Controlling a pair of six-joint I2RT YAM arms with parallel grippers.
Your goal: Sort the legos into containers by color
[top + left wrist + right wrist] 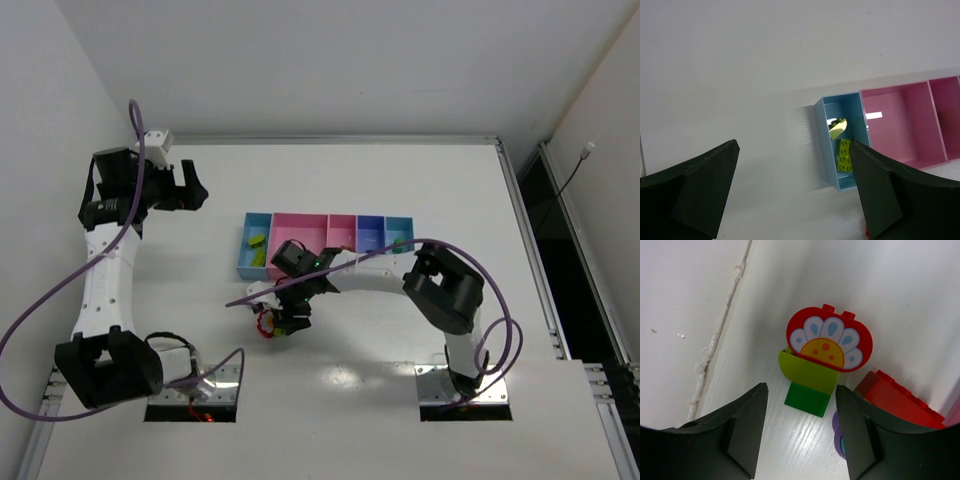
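flower lego [830, 337] on the table [400, 180], near the front of the bins [300, 230]: red and rounded, white petals round a yellow half-disc, printed face to the right wrist camera, studs pointing up in that view. below it a lime rounded piece [807, 371] and a green block [807, 399], set in one line toward the right gripper [801, 427]. beside these a red brick [897, 399], long axis slanting down to the right, and a purple piece [838, 432]. right jaws parted either side of the green block, not clamped. left gripper [795, 192] spread wide, holding nothing, above the table left of the bins; in the end blue bin [822, 150] a lime brick [843, 156] and a yellow-lime rounded piece [838, 127].
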